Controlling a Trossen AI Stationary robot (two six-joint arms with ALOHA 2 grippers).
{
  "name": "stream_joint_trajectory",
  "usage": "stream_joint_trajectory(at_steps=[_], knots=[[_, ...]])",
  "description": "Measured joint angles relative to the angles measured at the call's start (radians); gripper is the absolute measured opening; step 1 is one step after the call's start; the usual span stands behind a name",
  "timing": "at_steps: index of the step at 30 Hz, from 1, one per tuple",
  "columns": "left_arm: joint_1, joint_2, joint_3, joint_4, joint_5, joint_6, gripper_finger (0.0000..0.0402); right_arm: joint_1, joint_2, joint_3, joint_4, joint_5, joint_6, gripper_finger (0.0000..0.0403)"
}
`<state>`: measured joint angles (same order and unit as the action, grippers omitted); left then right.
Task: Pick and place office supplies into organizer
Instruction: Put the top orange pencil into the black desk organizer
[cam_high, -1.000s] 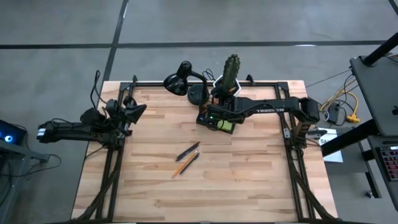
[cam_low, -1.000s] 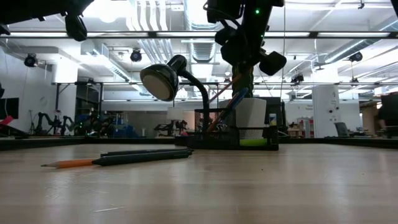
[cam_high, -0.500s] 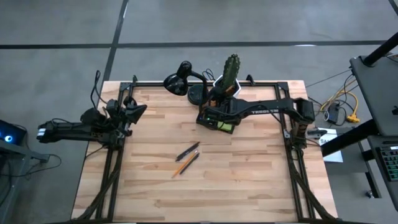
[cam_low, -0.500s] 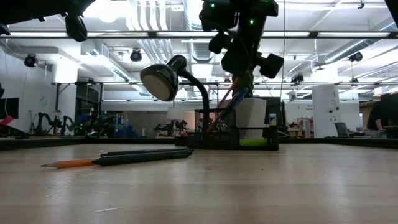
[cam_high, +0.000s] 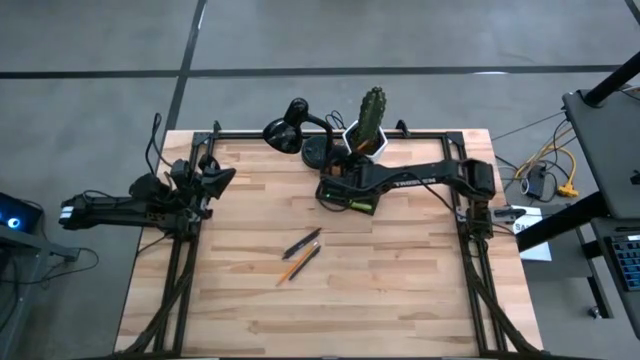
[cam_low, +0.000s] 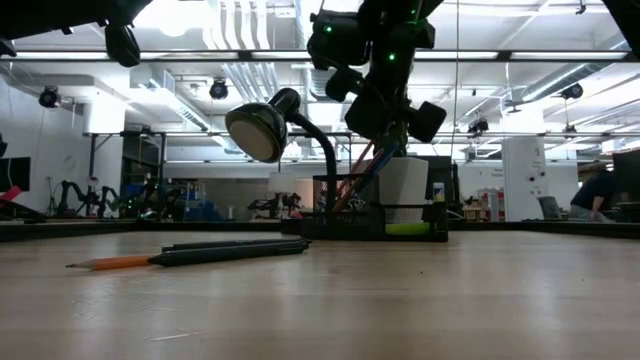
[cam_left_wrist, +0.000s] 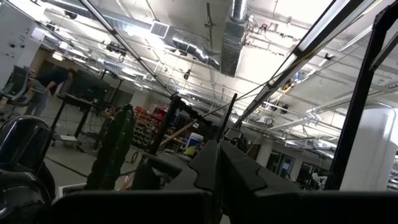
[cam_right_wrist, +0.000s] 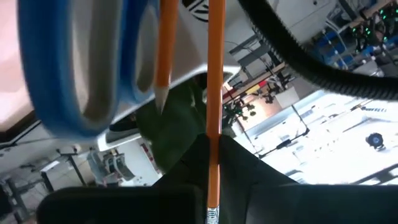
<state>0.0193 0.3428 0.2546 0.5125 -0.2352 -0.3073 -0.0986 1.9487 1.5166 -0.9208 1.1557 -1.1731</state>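
Observation:
The dark organizer (cam_high: 347, 196) stands at the table's far middle, with a lime-green pad (cam_high: 363, 206) in its near part. Blue scissors handles (cam_right_wrist: 81, 62) and an orange pencil (cam_right_wrist: 165, 50) stand up in it. My right gripper (cam_high: 336, 184) hangs just above it, shut on another orange pencil (cam_right_wrist: 215, 74). In the low view this gripper (cam_low: 378, 120) is above the organizer (cam_low: 380, 215). Two dark pens (cam_high: 303, 243) and an orange pencil (cam_high: 298, 264) lie flat at mid-table. My left gripper (cam_high: 216, 178) waits shut at the far left. My right gripper pinches the orange pencil between its two fingers at the shaft (cam_right_wrist: 214, 142), a little ahead of the metal ferrule (cam_right_wrist: 212, 214). The pencil sticks out past the fingertips and slants down toward the organizer. I cannot tell whether its lower end rests inside.
A black desk lamp (cam_high: 290, 130) stands just left of the organizer at the far edge. A cactus in a white pot (cam_high: 370, 118) stands right behind the organizer. Bare wood lies in front of the organizer, apart from the two pens and the pencil.
My right gripper has sunk toward the organizer and gone a little toward the table's left edge. Its wrist has rolled on the way. The orange pencil has stayed in its shut fingers.

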Motion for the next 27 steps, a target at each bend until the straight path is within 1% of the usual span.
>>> stream_joint_trajectory(at_steps=[5,11,27], knots=[[0.000,0.001,0.000,0.001,0.000,0.000,0.0000,0.007,0.026,0.000,0.032,-0.009,-0.061,0.0013],[0.000,0.002,0.000,0.000,0.000,-0.001,0.0000,0.007,0.028,0.001,0.076,-0.029,-0.068,0.0013],[0.000,0.002,0.000,0.001,0.000,-0.002,0.0000,0.007,0.027,0.001,0.090,-0.042,-0.087,0.0013]])
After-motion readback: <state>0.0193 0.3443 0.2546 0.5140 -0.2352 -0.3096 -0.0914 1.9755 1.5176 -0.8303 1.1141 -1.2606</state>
